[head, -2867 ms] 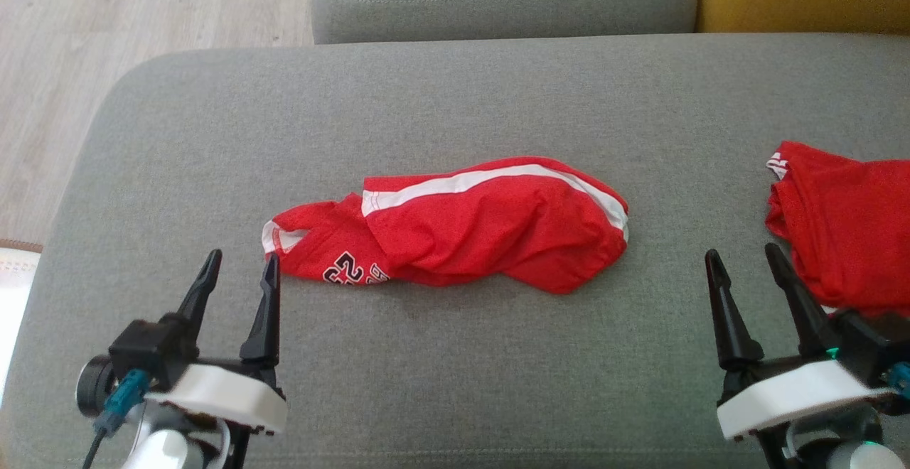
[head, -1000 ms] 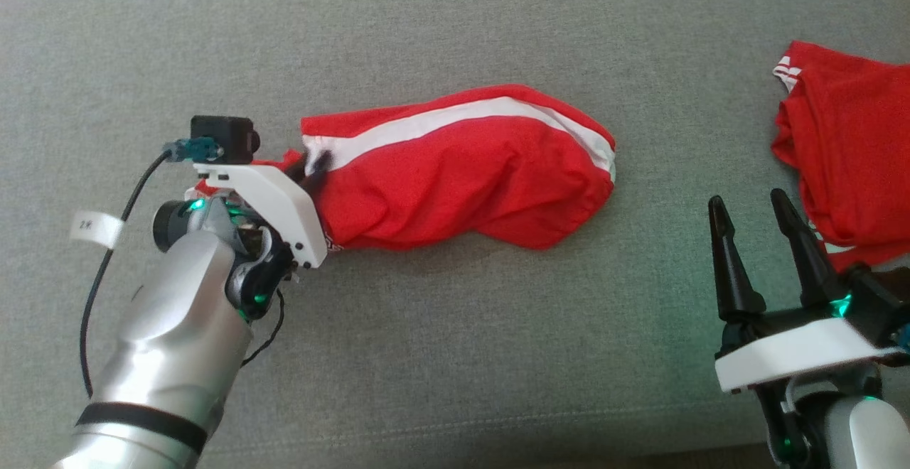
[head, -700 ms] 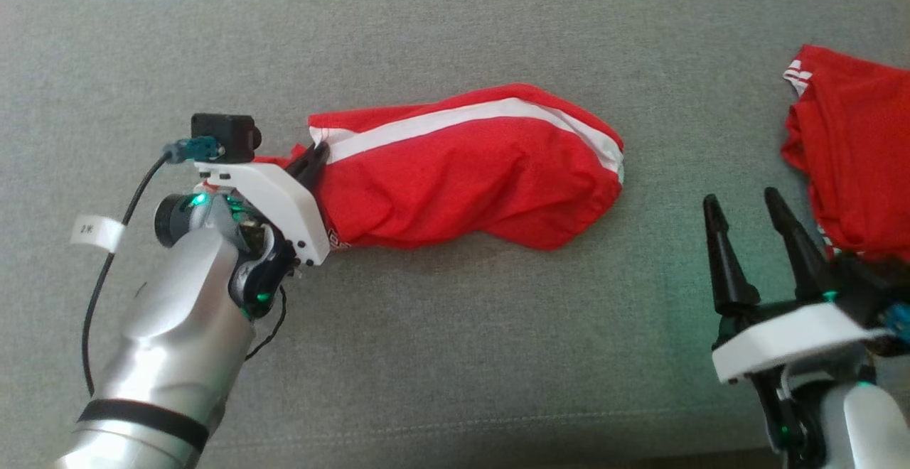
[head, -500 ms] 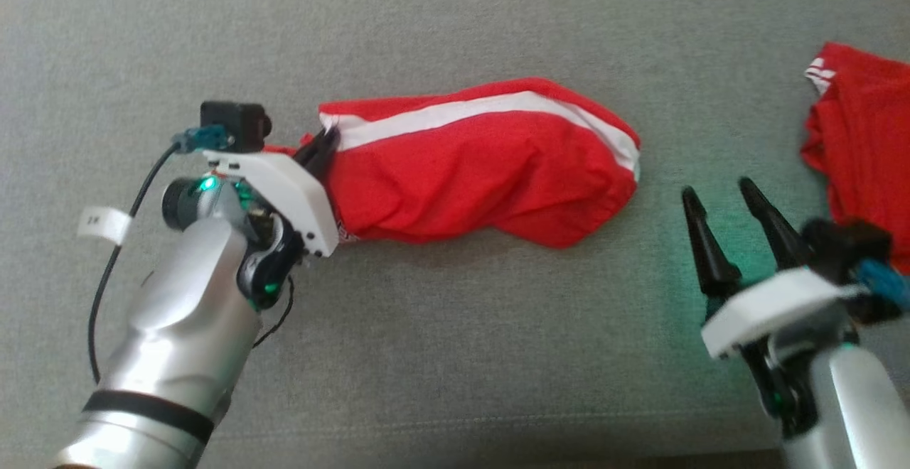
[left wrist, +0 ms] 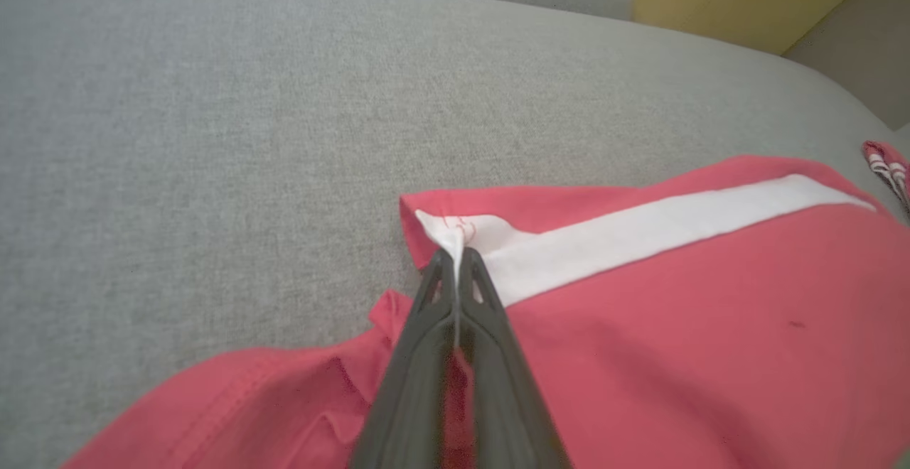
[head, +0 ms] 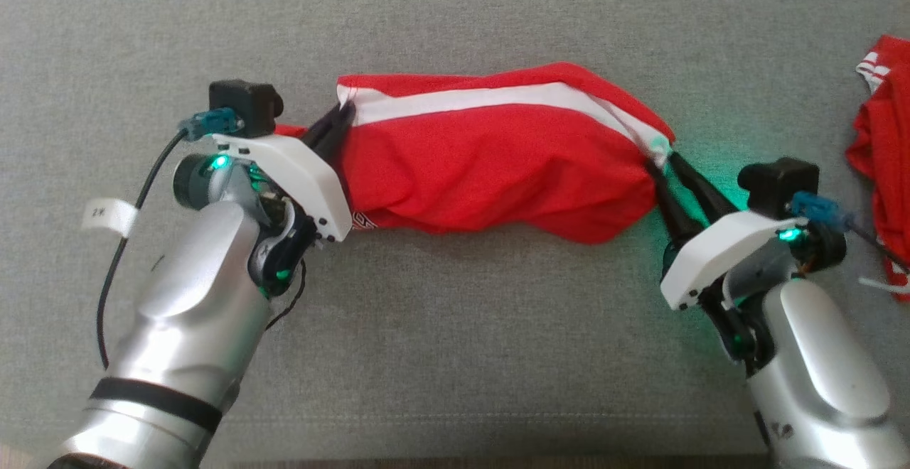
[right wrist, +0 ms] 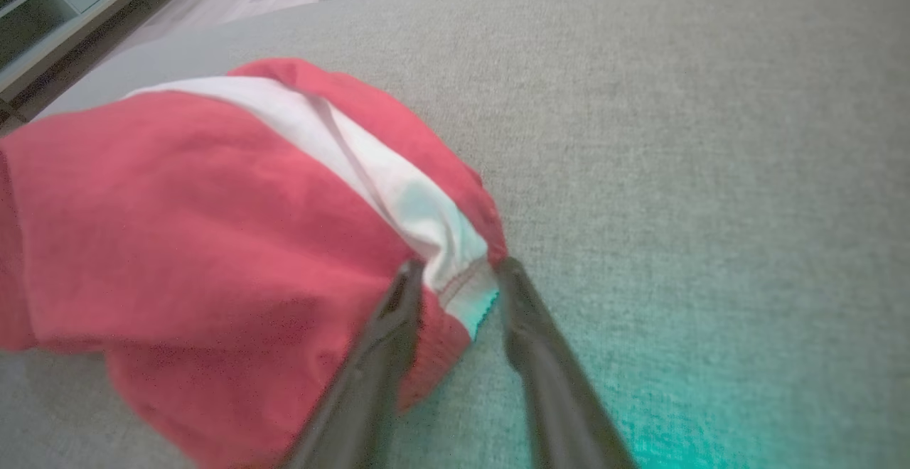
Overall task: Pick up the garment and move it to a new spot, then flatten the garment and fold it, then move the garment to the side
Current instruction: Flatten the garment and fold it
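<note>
Seen from the head, the red garment [head: 498, 170] stretches side to side on the grey cushion [head: 455, 341] between left gripper [head: 343, 115] and right gripper [head: 662, 163]. Left wrist view: fingers [left wrist: 423, 327] clenched on its striped corner. Right wrist view: fingers [right wrist: 391, 327] parted, straddling the opposite end.

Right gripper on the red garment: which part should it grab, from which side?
Take the white-trimmed hem corner at the red garment's right end, coming from the right, low along the cushion. That end bunches into a narrow tip between the open right gripper's fingers, and the left gripper is shut on the opposite corner, so the lift should be even.
</note>
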### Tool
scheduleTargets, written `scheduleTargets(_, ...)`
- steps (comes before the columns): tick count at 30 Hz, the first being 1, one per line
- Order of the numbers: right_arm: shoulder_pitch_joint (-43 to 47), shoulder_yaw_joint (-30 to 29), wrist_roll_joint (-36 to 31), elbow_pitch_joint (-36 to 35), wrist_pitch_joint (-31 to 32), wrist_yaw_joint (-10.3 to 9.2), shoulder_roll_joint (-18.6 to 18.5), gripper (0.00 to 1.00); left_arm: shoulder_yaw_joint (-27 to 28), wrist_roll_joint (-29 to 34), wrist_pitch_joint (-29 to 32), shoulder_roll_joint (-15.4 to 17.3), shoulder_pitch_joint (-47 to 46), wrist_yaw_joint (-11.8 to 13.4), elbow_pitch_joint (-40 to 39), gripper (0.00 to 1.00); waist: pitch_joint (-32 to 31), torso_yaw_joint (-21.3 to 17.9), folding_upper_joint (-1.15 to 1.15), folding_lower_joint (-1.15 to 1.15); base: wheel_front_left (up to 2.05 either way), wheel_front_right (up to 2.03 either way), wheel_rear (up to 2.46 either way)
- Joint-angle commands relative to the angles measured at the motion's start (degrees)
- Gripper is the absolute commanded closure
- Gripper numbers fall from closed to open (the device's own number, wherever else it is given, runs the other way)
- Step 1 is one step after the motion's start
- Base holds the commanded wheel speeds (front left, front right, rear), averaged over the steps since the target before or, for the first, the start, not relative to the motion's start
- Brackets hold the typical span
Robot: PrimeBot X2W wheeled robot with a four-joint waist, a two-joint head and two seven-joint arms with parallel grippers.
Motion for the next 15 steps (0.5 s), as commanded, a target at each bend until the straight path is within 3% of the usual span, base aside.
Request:
scheduleTargets(1,-1.8,1.23,0.43,-1.65,-0.97,0.37,-0.75,1.0,1.51,0.82,-1.43,1.74,-2.87,-0.16,-2.17,1.0,0.06,0.09,0.0,0.0,0.0,0.0,0.0)
scheduleTargets(8,-2.38,0.81,0.34,-5.55,-5.61,0.37,-2.8,1.0,2.52,3.33,-10.27,4.22,-0.65,1.91,-8.54,1.0,-2.66,-0.01,0.0,0.0,0.0,0.0,0.0)
scheduleTargets(15,-1.19,-2.41,-0.69,-18.55,-5.65,0.37,-5.35,1.0,5.31,6.59,-13.73,9.13,3.68,7.06,-26.58,1.0,-9.06,-0.17,0.0,0.0,0.0,0.0,0.0)
